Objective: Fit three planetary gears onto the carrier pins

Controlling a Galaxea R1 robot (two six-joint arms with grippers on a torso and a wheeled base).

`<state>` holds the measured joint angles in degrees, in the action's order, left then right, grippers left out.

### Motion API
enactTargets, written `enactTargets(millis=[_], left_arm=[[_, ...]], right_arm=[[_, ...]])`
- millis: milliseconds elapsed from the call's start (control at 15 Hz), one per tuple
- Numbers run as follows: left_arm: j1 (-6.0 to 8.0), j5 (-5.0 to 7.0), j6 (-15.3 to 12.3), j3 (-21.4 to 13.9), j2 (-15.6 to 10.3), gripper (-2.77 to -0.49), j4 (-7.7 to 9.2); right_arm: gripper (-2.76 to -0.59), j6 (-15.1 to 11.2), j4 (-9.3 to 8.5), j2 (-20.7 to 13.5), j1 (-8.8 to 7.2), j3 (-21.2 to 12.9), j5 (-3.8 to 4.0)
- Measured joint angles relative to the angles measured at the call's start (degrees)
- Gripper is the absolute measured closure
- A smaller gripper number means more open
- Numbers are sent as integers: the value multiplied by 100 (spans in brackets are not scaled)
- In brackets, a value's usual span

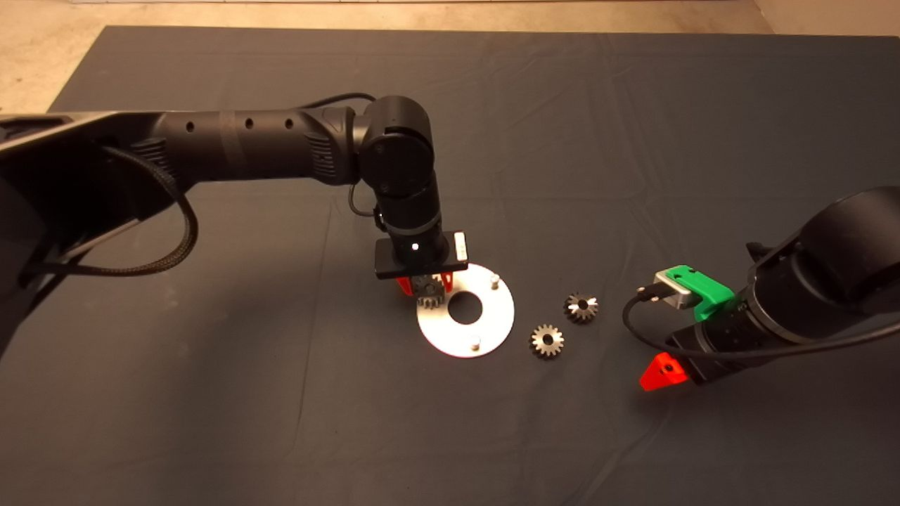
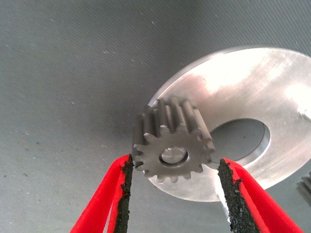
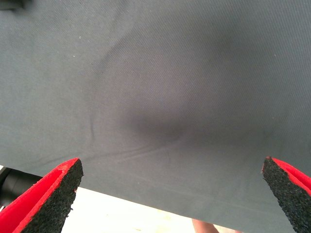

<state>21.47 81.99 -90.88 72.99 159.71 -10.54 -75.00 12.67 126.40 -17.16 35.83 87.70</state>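
Note:
The round white disc (image 1: 492, 316) lies mid-mat, and two carrier pins (image 1: 494, 280) (image 1: 475, 343) stand bare on it. My left gripper (image 1: 425, 284) hangs over the disc's left rim, shut on one planetary gear (image 2: 172, 145). That gear is tilted, its flat face turned toward the wrist camera, and sits on the disc (image 2: 252, 92). It hides the spot where a third pin would stand. Two more planetary gears (image 1: 547, 341) (image 1: 581, 307) lie flat on the mat just right of the disc. My right gripper (image 3: 170, 174) waits at the lower right, open and holding nothing.
The dark mat (image 1: 211, 393) covers the table, and pale floor shows beyond its far edge. The right arm (image 1: 808, 281) with its cable fills the lower right. The right wrist view shows the mat's edge and pale floor beyond it.

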Motion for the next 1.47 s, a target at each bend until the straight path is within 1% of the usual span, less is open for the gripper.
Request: enactTargets(millis=[133,267,400,467,533,600,667,800,867,1000,1067,1267,1333,1400,1467], left_arm=[[1,1,0,0,0,-115,0],[0,-2,9,0,-12,-127,0],[2,0,11,-95,-53,-130,-1],[13,1,11,-187,-102,-138,5],[51,12,11,-263,-149,-144,2],[128,50,11,-380,-201,-145,0],[190,164,11,-519,-288,-156,0],[218,426,6,-957,-470,-160,-1],[221,494,1,-1253,-598,-160,2],[221,496,-21,-1884,-930,-174,2],[221,496,-40,-2197,-1191,-181,2],[221,511,-166,-3177,-2229,-194,2],[221,513,-189,-3462,-2600,-202,0],[221,518,-226,-3731,-2961,-202,1],[223,526,-242,-3974,-3284,-202,2]], right_arm=[[-276,0,0,-2,0,0,6],[-276,0,0,0,0,0,3],[-276,0,0,-2,0,0,1],[-276,0,0,0,0,0,1],[-276,0,0,-1,0,0,1],[-276,0,0,2,2,0,1],[-276,2,0,17,0,16,0],[-276,44,0,125,2,123,20],[-276,110,0,228,2,221,17],[-276,296,0,504,2,501,15],[-276,416,0,671,2,726,11],[-276,759,1,1141,2,1484,12],[-276,886,1,1273,2,1685,0],[-276,1013,2,1380,5,1888,-10],[-276,1083,4,1425,7,2011,-10]])
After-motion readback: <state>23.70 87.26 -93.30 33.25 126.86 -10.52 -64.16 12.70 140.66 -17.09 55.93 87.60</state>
